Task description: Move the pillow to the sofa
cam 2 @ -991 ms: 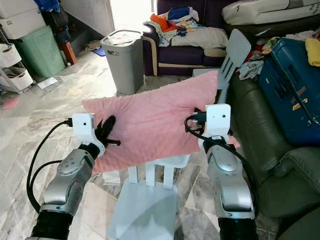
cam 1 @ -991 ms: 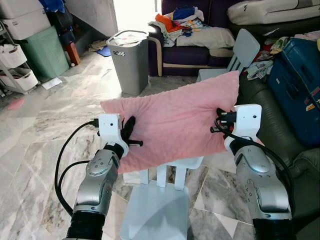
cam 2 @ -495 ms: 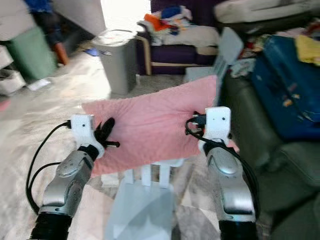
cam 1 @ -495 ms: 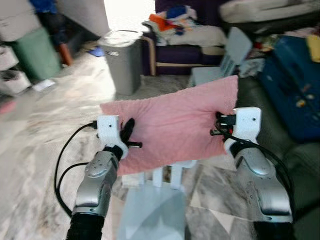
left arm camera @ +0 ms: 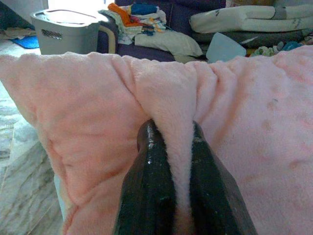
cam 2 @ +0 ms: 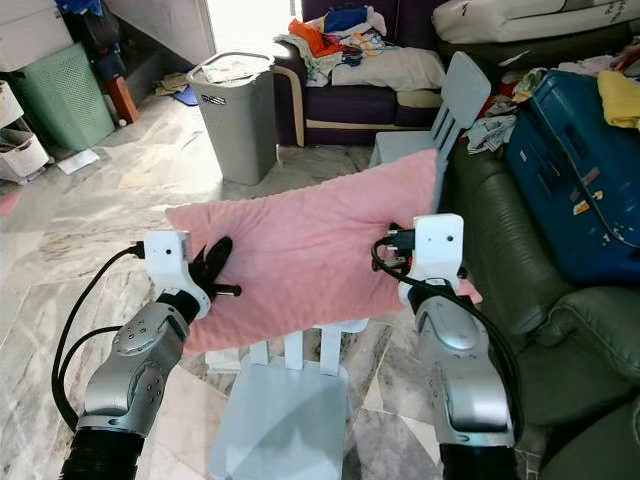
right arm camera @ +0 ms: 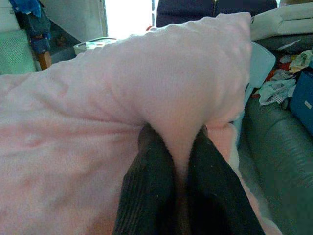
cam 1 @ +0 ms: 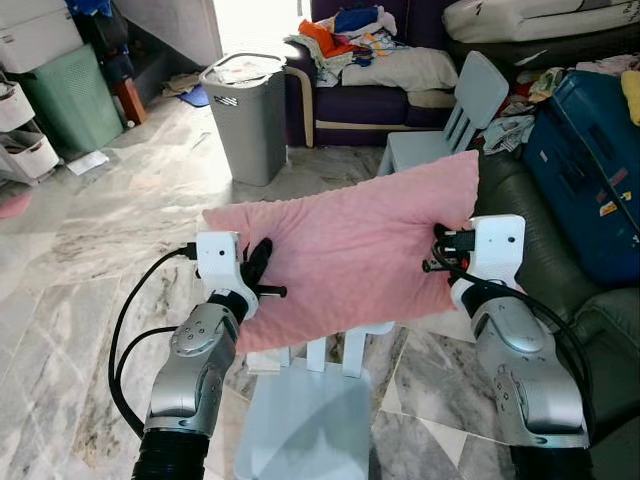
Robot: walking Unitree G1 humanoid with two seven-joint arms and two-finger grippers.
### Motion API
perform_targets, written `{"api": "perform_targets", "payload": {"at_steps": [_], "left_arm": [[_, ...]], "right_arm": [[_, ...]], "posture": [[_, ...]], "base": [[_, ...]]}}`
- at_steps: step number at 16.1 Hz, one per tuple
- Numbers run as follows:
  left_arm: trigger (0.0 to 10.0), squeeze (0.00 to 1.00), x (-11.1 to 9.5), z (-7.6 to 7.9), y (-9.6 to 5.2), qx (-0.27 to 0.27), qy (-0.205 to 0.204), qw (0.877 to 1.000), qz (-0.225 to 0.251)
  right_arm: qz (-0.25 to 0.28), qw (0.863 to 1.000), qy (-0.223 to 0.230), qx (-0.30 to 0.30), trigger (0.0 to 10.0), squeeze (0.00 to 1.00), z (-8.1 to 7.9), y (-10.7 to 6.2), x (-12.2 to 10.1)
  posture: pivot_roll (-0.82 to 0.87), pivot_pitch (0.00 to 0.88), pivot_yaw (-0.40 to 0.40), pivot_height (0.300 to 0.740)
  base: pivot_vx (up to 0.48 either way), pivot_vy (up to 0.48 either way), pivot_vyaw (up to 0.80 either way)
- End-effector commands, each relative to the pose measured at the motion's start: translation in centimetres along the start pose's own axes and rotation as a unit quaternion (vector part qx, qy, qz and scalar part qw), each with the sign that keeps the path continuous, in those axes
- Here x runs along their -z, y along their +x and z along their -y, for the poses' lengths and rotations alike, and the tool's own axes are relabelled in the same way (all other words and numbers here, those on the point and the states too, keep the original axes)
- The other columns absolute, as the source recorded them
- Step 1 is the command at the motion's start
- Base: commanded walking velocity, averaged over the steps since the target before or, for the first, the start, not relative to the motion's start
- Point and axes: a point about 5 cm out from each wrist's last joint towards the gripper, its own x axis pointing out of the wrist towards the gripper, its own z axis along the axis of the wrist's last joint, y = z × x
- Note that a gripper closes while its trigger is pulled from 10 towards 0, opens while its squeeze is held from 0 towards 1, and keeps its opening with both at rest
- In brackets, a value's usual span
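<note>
Since 1 s ago nothing shifts in grip — left gripper (left arm camera: 172,196) & right gripper (right arm camera: 180,166) each pinch soft pink fleece pillow (cam 1: 350,255), long axis across; dark green leather sofa (cam 1: 530,215) lies to right.

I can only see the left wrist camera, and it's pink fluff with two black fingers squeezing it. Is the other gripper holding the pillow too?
Observer: Yes. The right gripper is shut on a fold at the other end of the pillow.
Operator: Is the pillow touching the floor?
Observer: No. It hangs in the air between both arms, above a small pale blue chair.
Operator: Where's the sofa?
Observer: A dark green sofa is just to the robot's right, with a blue suitcase on it.
</note>
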Motion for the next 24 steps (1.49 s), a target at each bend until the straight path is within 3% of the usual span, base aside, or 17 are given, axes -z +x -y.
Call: {"api": "perform_targets", "payload": {"at_steps": [1, 5, 24], "left_arm": [[10.0, 0.00, -0.49, 0.12, -0.11, 0.007, 0.003, 1.000, 0.007], [10.0, 0.00, -0.53, 0.38, -0.04, 0.014, -0.005, 1.000, 0.006], [10.0, 0.00, -0.66, 0.27, 0.34, 0.011, -0.008, 1.000, 0.001]], "right_arm": [[0.016, 1.000, -0.004, -0.003, 10.0, 0.00, -0.18, -0.13, -0.87], [0.015, 1.000, -0.004, -0.002, 10.0, 0.00, -0.17, -0.08, -0.92], [0.020, 1.000, 0.003, 0.010, 10.0, 0.00, 0.15, 0.24, -1.15]], "posture": [[-0.08, 0.000, 0.039, 0.740], [-0.08, 0.000, 0.039, 0.740], [-0.08, 0.000, 0.044, 0.740]], "base": [[0.000, 0.000, 0.00], [-0.061, 0.000, 0.00], [-0.289, 0.000, 0.00]]}}
